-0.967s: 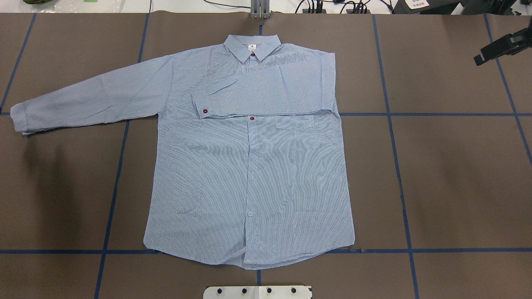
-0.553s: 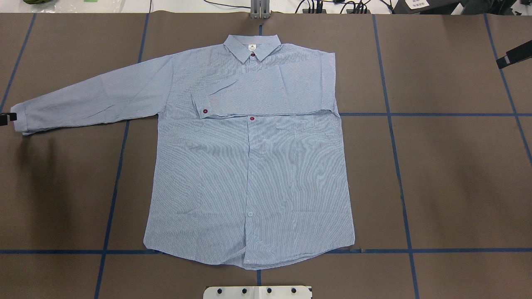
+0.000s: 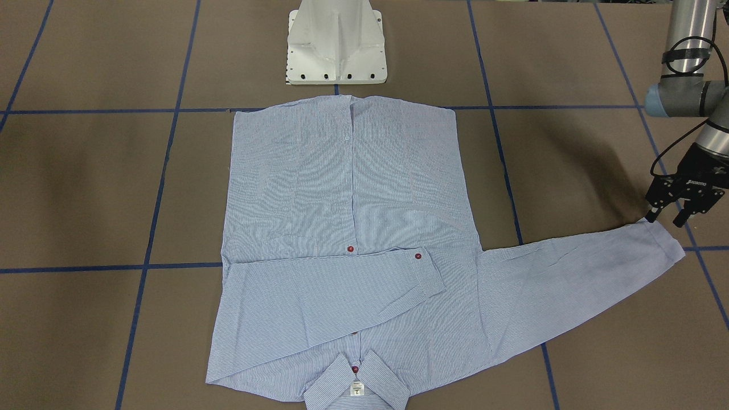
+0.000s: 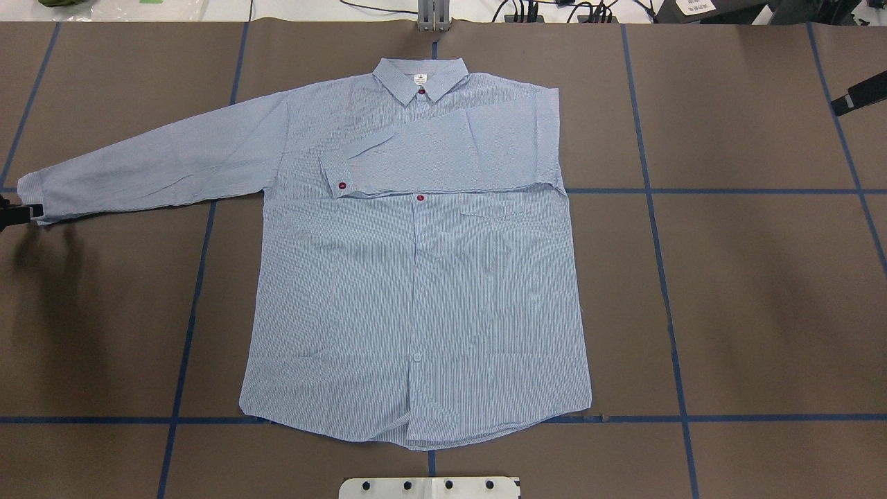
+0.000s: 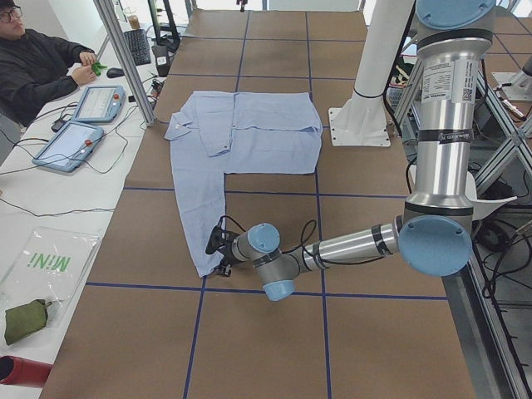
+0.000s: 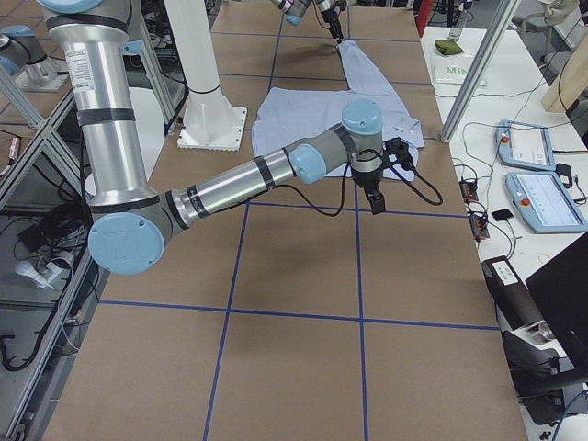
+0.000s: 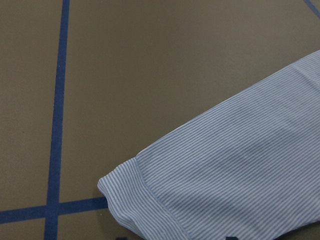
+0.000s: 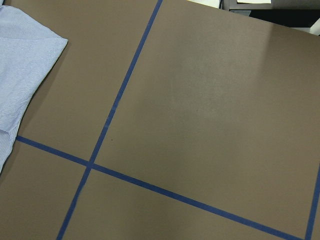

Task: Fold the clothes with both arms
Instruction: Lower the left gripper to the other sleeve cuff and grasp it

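Presently, garment: light blue, finely white-striped button-up shirt [image 4: 416, 291] lies flat mid-desk on the brown paper-covered desk [image 4: 748, 291], collar toward the far edge.
Sleeves: folded sleeve [image 4: 429, 163] crosses the chest; outstretched sleeve [image 4: 152, 163] reaches toward the left end.
Left tool: black clawed left gripper [image 3: 663, 221], fingers apart, just beside the cuff [image 3: 663, 242].
Right tool: black right gripper [image 4: 858, 95] by the right end, well apart from the shirt; its fingers are wide apart.

A light blue striped shirt [image 4: 416, 291] lay flat on the brown table [image 4: 748, 291], one sleeve folded across its chest, the other stretched left.
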Motion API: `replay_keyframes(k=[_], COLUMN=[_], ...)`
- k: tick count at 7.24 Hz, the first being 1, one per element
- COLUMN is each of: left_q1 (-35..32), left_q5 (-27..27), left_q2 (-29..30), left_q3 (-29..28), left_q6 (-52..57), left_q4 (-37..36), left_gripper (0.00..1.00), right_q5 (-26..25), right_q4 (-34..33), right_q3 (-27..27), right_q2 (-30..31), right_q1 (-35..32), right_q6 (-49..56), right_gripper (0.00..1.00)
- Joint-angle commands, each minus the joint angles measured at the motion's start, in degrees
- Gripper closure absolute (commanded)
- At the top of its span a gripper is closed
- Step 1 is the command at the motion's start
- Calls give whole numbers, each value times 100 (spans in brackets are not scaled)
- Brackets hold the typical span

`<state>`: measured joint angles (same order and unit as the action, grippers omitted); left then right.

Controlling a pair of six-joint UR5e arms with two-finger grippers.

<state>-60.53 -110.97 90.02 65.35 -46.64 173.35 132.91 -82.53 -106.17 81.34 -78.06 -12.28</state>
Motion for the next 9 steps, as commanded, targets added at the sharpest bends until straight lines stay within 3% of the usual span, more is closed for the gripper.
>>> replay_keyframes(k=[1, 3, 5, 7, 9], left_q1=[50, 50, 42, -11, -11], left_q5=[49, 23, -4, -685, -655], left_q2=[86, 129, 104, -2, 112], left_q3=[-119, -119, -41, 607, 1327], left_q6=[-3, 23, 67, 67, 207], left_q4=[-3, -3, 6, -142, -222], left_gripper=[45, 100, 100, 100, 100], right_q5=[-2, -2, -2, -2, -2], right_q4=[0, 0, 0, 0, 0], right_q3=[-9, -26, -35, -35, -44], right_q2=[5, 13, 14, 31, 75], right_q1=[2, 2, 2, 2, 2], right_q6=[-2, -2, -2, -20, -46], right_gripper=[0, 0, 0, 0, 0])
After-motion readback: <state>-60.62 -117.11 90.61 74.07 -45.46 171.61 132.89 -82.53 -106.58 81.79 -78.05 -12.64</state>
